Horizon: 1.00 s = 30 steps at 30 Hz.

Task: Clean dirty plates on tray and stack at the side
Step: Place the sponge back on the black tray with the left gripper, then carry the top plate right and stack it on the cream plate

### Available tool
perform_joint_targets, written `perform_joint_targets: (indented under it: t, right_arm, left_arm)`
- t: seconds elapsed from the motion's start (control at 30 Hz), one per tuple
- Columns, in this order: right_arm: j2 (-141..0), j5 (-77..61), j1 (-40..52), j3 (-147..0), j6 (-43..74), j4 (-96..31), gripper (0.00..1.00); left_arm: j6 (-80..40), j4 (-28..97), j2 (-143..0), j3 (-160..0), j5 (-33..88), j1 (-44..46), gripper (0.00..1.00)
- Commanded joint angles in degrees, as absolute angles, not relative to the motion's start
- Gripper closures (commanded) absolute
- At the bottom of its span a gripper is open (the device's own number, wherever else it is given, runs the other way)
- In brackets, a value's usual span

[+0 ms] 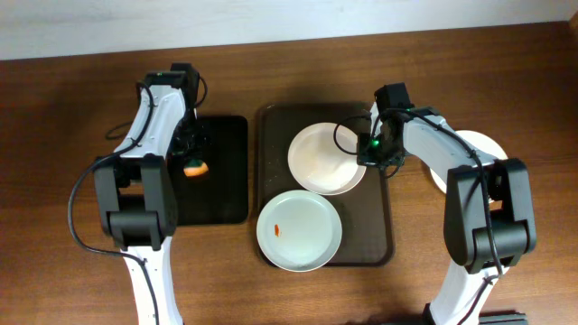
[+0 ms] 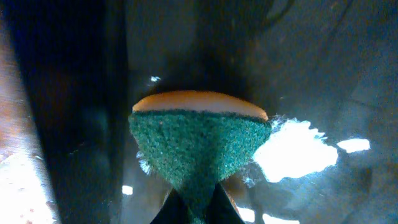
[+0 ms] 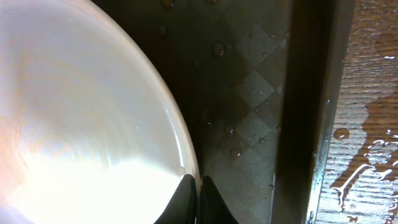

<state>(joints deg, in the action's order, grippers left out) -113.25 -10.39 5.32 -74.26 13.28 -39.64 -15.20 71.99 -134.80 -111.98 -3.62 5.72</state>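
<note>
Two white plates lie on the dark brown tray (image 1: 384, 244). The far plate (image 1: 323, 159) looks clean; the near plate (image 1: 299, 230) has a small orange-red smear. A third white plate (image 1: 477, 144) lies on the table right of the tray, partly hidden by my right arm. My right gripper (image 1: 372, 155) is shut on the far plate's right rim (image 3: 186, 155), with the fingertips (image 3: 197, 186) pinching the edge. My left gripper (image 1: 192, 153) is shut on a green and orange sponge (image 2: 199, 140) over the black tray (image 1: 226, 194).
The smaller black tray lies left of the brown tray. Water drops dot the brown tray (image 3: 249, 93) and the wooden table (image 3: 367, 162) by its right rim. The table's far edge meets a pale wall.
</note>
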Motion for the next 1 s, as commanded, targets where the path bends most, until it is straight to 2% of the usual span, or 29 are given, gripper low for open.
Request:
perform_joint_targets:
  t: [0.0,0.03,0.1,0.13,0.17,0.23,0.3,0.33,0.37,0.63,0.77,0.97]
  right_arm:
    - [-113.8,-7.5,4.8,-74.1,12.9,-40.0,0.96]
    - [-113.8,-7.4,4.8,-74.1,12.9,-39.9,0.96]
    - [-113.8,-7.4,4.8,-74.1,12.9,-39.9,0.90]
    - [-113.8,-7.4,4.8,-74.1,12.9,-39.9,0.84]
    - [-113.8,-7.4,4.8,-74.1,12.9,-39.9,0.78]
    - [-113.8,-7.5,4.8,-74.1,12.7,-39.8,0.69]
    - [-113.8,-7.2,4.8,-74.1,12.3,-39.6,0.69]
    - [-113.8,-7.2,4.8,-74.1,12.3,-39.4,0.78]
    - [-113.8,-7.3,4.8,-74.2,12.3,-39.4,0.96]
    - [-109.6,-12.3,4.9,-78.9,10.5,-43.4,0.96]
    - [-104.8,-17.5,5.6,-84.1,5.7,-44.0,0.96]
    - [-102.9,-18.2,16.5,-88.4,6.4,-42.4,0.96]
  left_arm:
    - [-9.2,70.4,-135.4,-110.2,0.7,5.0,0.72]
    - [-8.8,70.3,-135.4,-110.2,0.7,5.2,0.48]
    - [-8.8,70.8,-135.2,-110.2,0.8,5.3,0.35]
    - [-8.9,71.3,-134.8,-110.4,1.2,5.3,0.11]
    - [-8.9,72.1,-134.2,-110.8,2.5,5.2,0.00]
    - [-8.9,73.2,-132.3,-111.7,4.2,4.8,0.00]
    - [-8.9,74.0,-127.9,-112.5,5.0,4.3,0.00]
    - [-8.9,74.0,-125.4,-112.5,5.0,4.2,0.00]
    - [-8.9,74.2,-122.2,-112.5,5.0,4.2,0.00]
    - [-8.9,75.7,-104.9,-112.5,2.2,4.2,0.00]
    - [-8.9,75.7,-99.3,-112.5,0.6,4.1,0.00]
    - [-8.9,75.6,-89.4,-112.5,0.6,1.6,0.00]
